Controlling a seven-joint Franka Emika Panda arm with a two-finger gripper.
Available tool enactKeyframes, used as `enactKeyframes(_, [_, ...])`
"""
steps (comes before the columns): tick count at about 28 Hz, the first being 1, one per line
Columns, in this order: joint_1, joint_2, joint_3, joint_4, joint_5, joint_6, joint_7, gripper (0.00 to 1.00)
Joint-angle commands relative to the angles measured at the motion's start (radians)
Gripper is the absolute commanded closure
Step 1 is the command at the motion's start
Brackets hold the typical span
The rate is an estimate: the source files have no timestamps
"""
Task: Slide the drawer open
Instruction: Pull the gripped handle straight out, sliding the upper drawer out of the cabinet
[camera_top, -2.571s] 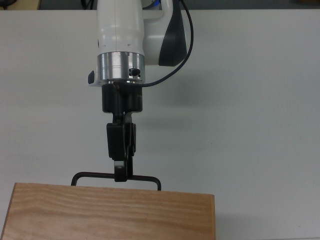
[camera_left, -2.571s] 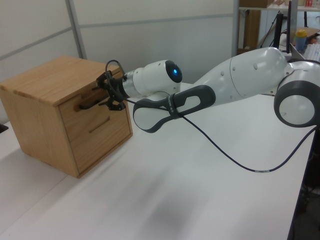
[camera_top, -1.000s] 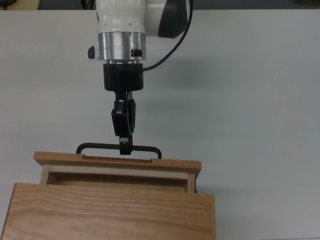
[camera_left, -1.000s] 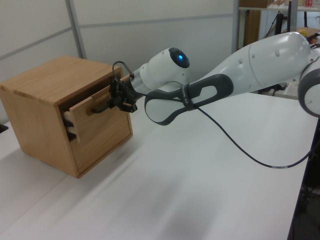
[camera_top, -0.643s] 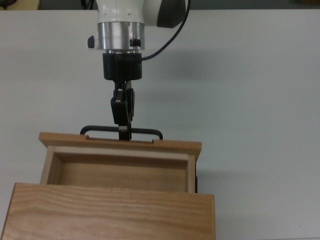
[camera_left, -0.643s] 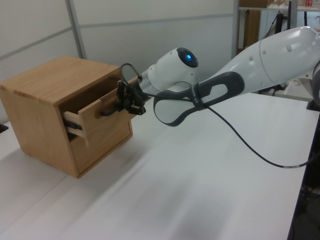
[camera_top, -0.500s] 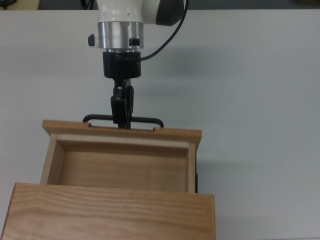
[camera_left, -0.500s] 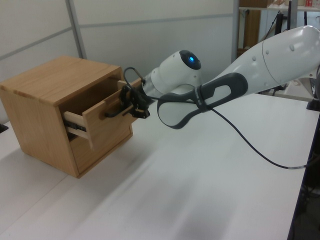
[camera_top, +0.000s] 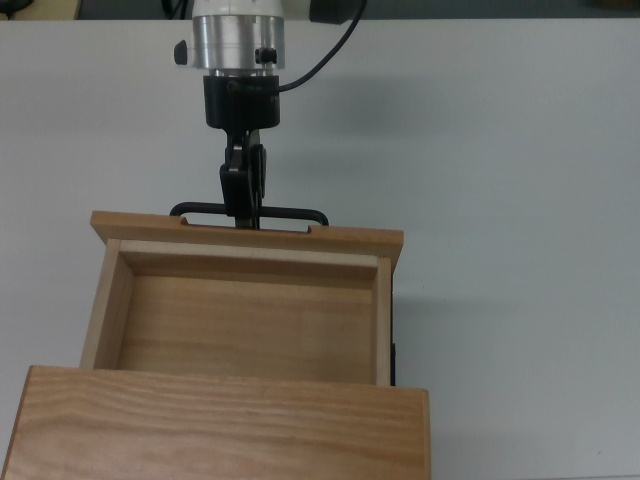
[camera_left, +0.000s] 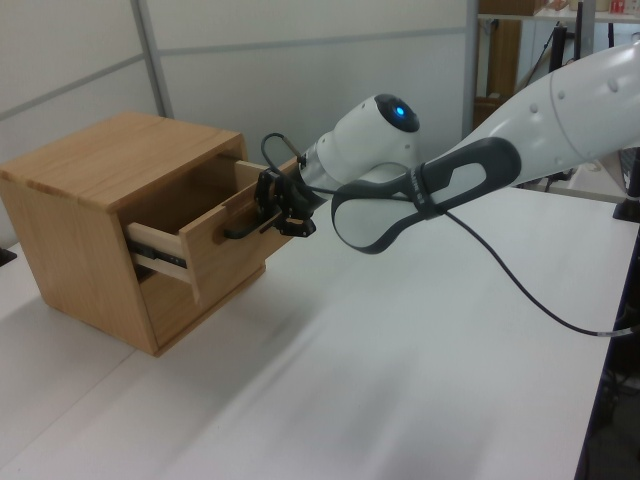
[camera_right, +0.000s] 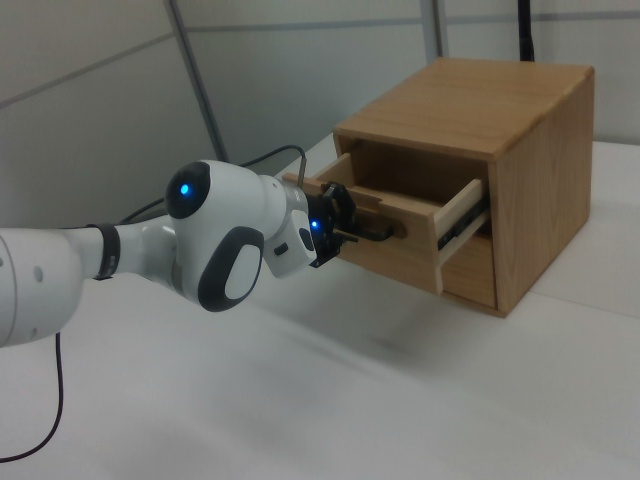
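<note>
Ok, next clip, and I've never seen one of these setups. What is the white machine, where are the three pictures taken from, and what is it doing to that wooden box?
The white machine is a robot arm with a small black two-finger gripper at its tip. All three pictures show one moment. The top view looks straight down, and the left view and right view look from either side of the table.

The only thing on the table is a wooden cabinet. The gripper is closed on the thin black bar handle of its upper drawer. The drawer is pulled well out, and the top view shows it empty inside. In the left view a second, lower drawer sits shut beneath it.
</note>
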Motion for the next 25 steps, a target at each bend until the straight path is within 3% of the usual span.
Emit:
enactKeyframes(1, [0.016,-0.087,-0.017,-0.046,0.015,-0.078,-0.012,1.0])
enactKeyframes(25, [0.007,-0.168,-0.02,-0.041,0.014,-0.368,-0.07,1.0])
